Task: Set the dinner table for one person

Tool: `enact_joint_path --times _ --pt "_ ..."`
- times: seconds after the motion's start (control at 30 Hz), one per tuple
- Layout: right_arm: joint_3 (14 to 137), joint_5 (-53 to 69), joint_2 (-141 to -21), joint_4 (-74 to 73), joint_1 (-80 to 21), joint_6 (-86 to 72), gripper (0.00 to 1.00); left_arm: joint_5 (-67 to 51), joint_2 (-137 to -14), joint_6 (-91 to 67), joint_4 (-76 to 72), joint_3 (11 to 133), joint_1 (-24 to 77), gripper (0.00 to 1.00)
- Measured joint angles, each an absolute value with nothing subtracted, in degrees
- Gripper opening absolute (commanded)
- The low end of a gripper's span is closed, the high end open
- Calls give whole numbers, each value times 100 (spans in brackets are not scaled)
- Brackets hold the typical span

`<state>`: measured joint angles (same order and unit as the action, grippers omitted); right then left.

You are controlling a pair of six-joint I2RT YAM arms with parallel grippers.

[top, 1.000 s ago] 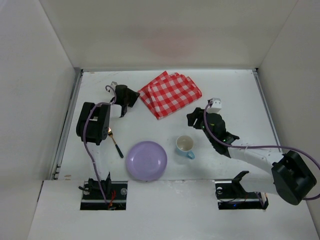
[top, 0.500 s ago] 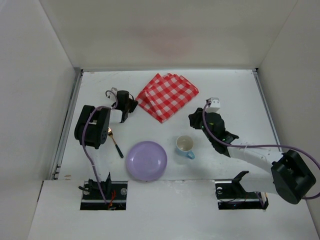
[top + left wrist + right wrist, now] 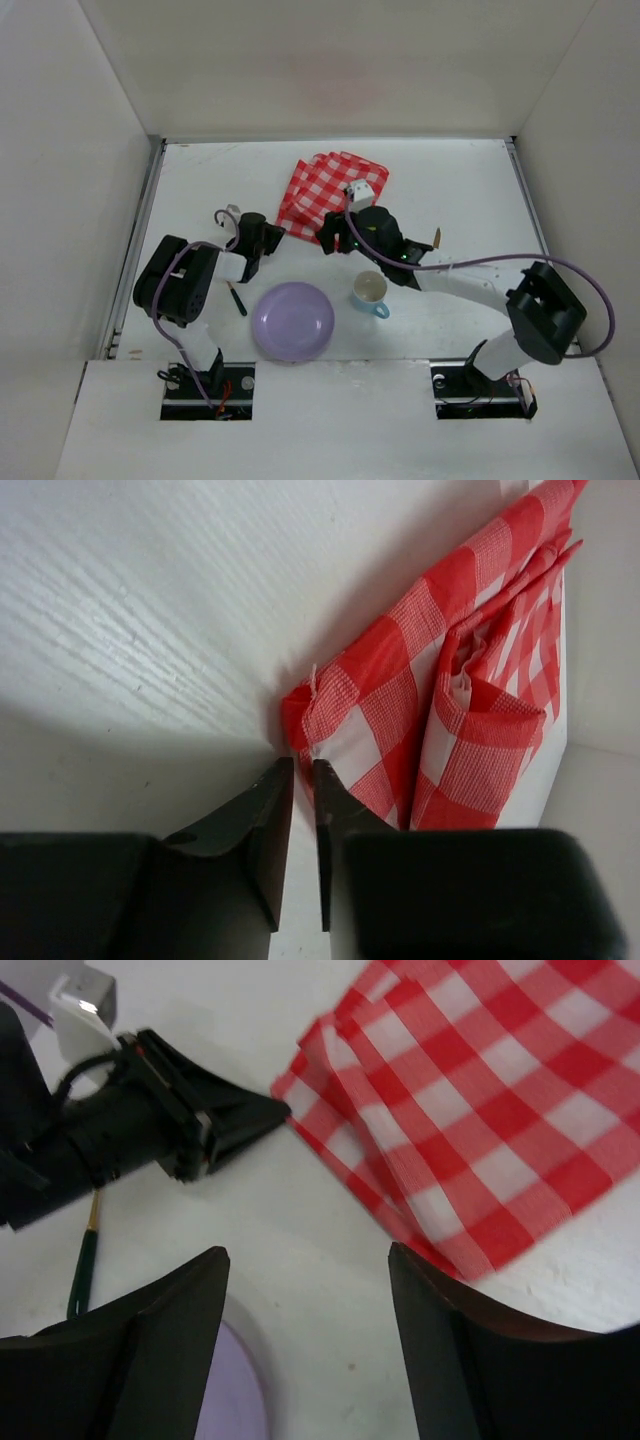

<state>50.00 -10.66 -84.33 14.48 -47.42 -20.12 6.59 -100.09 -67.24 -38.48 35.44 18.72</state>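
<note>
**Left tool**: black, wedge-shaped jaws drawn almost together with only a thin slit between them. The tips sit against the near corner of the checked cloth. Whether any layer is pinched cannot be told.

**Right tool**: jaws spread wide and holding nothing. It hovers over bare desk at the cloth's 6 o'clock edge, close to the left tool's tips.

**Checked cloth**: red-and-white woven fabric, soft, folded into several loose layers that fan apart at the edges.

**Utensil**: slim dark green handle with a gold neck; the head is hidden. It lies at 9 o'clock of the plate.

**Plate**: round, lavender, smooth and shallow.

**Cup**: pale blue with a cream interior, upright, at 3 o'clock of the plate.

**Desk**: flat matte white top filling the middle of the overhead view, with grey rails at 3 and 9 o'clock. It carries every item listed.

**Hazards (judged):**
- A pull on one corner may unfold or bunch the loose layers instead of shifting the stack.
- The two tools work at the same corner, so either closing in could make them strike.
- The right forearm passes just past the cup at its 12 o'clock, and a low sweep could tip it.
</note>
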Motion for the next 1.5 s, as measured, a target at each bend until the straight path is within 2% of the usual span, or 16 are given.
enact_joint_path --times 0.27,0.37,0.63,0.83,0.93,1.07,1.13,1.33,1.5 --pt "6984 -696 -10484 1122 -4431 -1726 75 652 -9550 -6731 -3918 3131 1874 40" --pt "7555 -701 -11137 773 -4331 -1577 77 591 -9548 -6685 -4064 3107 1855 45" --pt "8831 -886 -12068 -27 -4379 -1313 78 244 -9859 -6759 -4652 3085 1647 42" --pt "9900 -1260 -12707 -561 -4506 -1007 75 1 -10184 -6954 -4971 3216 1559 40" --pt "10331 -1490 -12997 -908 -4598 -862 65 -40 -10226 -6995 -5017 3234 1559 40" --pt "10866 -1686 -13327 -1391 -4696 -749 31 -60 -10230 -7000 -5011 3238 1549 38" --pt "10949 -1763 -13353 -1533 -4709 -762 21 -75 -10235 -7002 -5006 3238 1529 37" --pt "10582 -1922 -13030 -1417 -4698 -1072 13 -78 -10239 -7000 -5000 3240 1529 35" --pt "9085 -1977 -11542 -751 -4536 -1745 13 36 -10298 -6991 -5002 3240 1540 25"
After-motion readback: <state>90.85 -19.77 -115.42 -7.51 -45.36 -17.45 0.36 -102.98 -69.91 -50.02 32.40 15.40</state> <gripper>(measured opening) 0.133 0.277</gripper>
